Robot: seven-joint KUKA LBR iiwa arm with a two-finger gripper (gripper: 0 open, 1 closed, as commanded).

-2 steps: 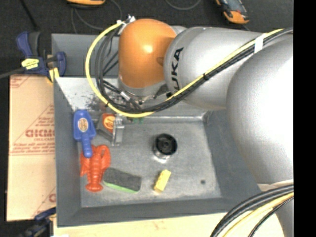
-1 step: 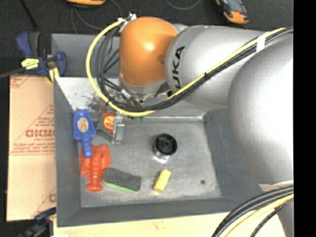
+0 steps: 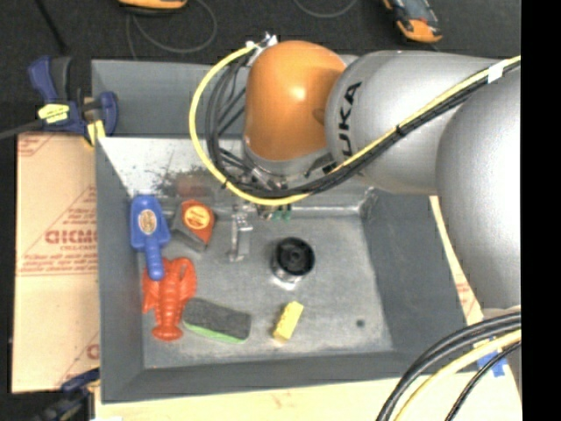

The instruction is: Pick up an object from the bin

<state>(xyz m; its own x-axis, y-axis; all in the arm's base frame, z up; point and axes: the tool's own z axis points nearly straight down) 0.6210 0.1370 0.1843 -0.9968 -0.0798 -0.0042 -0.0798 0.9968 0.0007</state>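
My gripper (image 3: 237, 249) hangs below the orange wrist cover, low over the bin floor near the back middle. Just to its left lies an orange and black tape measure (image 3: 196, 218). To its right, a little apart, a black round knob on a silver base (image 3: 291, 260) stands on the floor. A blue plastic toy tool (image 3: 148, 232) lies further left by the bin's left wall. I see nothing held in the gripper.
A red toy lobster (image 3: 168, 297) lies at the front left, with a green and black sponge (image 3: 216, 321) beside it and a small yellow block (image 3: 287, 320) at the front middle. The arm and its cables cover the bin's back right.
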